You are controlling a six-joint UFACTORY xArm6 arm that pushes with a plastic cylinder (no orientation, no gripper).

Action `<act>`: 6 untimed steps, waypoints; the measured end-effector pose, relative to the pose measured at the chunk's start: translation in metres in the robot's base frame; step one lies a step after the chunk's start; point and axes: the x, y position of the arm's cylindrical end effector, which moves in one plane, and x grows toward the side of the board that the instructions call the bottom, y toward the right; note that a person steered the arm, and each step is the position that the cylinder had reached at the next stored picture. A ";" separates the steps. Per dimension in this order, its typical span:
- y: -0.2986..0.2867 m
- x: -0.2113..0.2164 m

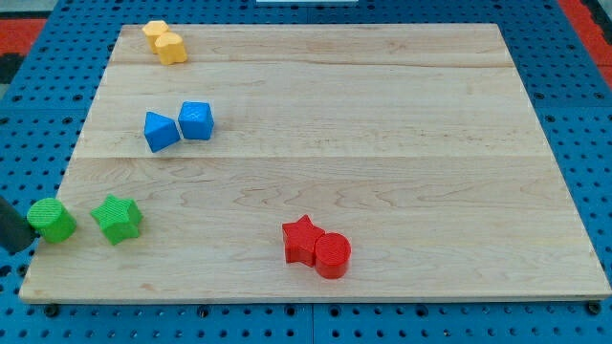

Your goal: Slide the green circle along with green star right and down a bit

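Green circle (52, 220): left edge of the surface (382, 172), green star (118, 218) just beside it, rightward.
Our end effector: a rod, holding nothing; tip (32, 246) touching circle's left.
Handling: we judge both light, rigid, free-sliding; push circle's upper-left flank.

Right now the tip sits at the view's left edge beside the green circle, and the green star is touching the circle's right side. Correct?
Not quite. The camera view shows a gap between the green circle and the green star; they sit apart. My tip is at the left edge beside the circle.
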 end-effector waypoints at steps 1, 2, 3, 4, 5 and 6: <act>0.020 -0.007; 0.027 -0.009; 0.001 -0.011; 0.005 -0.051; 0.010 -0.051; 0.071 -0.044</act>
